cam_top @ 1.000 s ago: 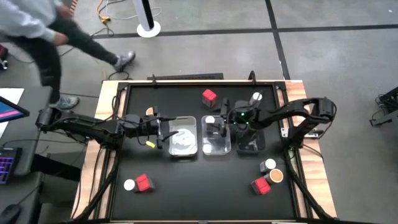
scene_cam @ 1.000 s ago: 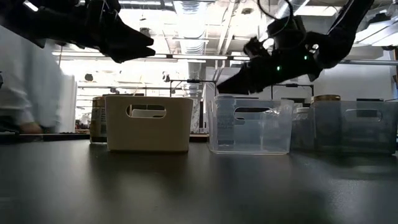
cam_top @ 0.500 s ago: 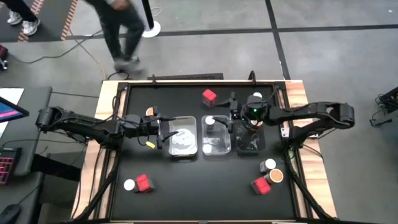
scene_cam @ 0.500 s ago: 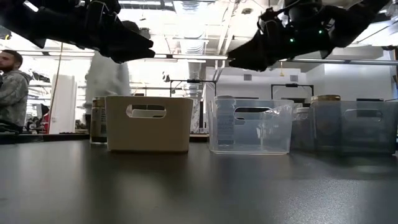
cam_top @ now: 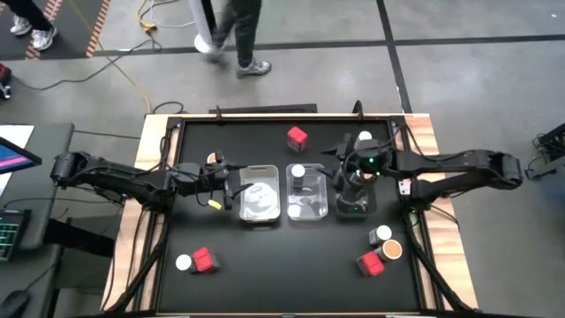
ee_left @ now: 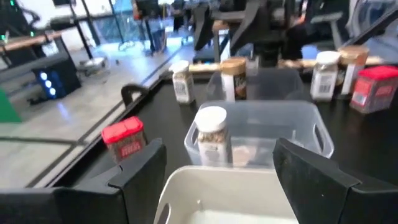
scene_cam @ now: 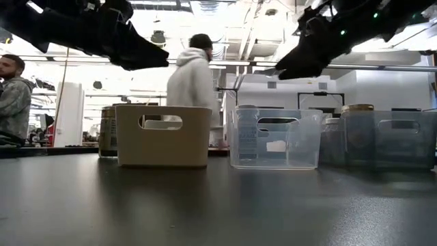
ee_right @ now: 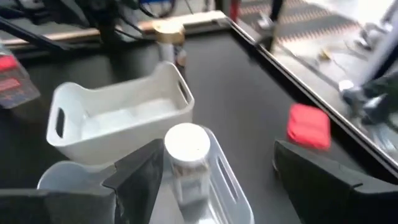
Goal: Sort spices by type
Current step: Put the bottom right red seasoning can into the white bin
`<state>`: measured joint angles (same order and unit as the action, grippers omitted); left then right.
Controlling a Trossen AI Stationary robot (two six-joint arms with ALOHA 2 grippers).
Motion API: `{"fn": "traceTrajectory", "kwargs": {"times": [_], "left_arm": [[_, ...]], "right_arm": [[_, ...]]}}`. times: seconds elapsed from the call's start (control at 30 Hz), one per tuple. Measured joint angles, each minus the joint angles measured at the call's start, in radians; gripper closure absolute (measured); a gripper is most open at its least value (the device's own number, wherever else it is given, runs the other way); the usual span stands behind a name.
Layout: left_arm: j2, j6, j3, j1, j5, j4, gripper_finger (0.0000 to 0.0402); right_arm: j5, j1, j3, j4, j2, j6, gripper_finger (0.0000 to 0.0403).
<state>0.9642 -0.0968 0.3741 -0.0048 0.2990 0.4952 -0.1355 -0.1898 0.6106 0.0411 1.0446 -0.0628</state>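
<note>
Your right gripper (cam_top: 346, 168), fingers spread and empty, hovers over the clear tray (cam_top: 308, 205) at bench centre; the white-lidded jar (ee_right: 185, 149) stands just beyond it. Left gripper (cam_top: 231, 187), likewise released, waits over the white tray (cam_top: 259, 199).

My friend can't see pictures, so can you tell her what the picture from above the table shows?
Two dark robot arms reach over a black table toward three small bins in the middle; the right tool hangs by the middle bin, where a white-lidded jar stands. The left tool waits beside the white bin. Red boxes and jars sit around the edges.
</note>
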Motion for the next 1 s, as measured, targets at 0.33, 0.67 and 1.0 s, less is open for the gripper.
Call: {"fn": "traceTrajectory", "kwargs": {"times": [0.33, 0.67, 1.0], "left_arm": [[0.0, 0.024, 0.098, 0.0, 0.079, -0.181, 0.0118], [0.0, 0.044, 0.115, 0.082, 0.085, -0.19, 0.0118], [-0.01, 0.081, 0.118, 0.2, 0.085, -0.138, 0.0118]], "right_arm": [[-0.161, 0.082, 0.089, -0.242, -0.066, -0.094, 0.0074], [-0.163, 0.036, 0.09, -0.241, -0.061, -0.033, 0.0075], [-0.163, -0.029, 0.09, -0.236, -0.061, -0.016, 0.0075]]}}
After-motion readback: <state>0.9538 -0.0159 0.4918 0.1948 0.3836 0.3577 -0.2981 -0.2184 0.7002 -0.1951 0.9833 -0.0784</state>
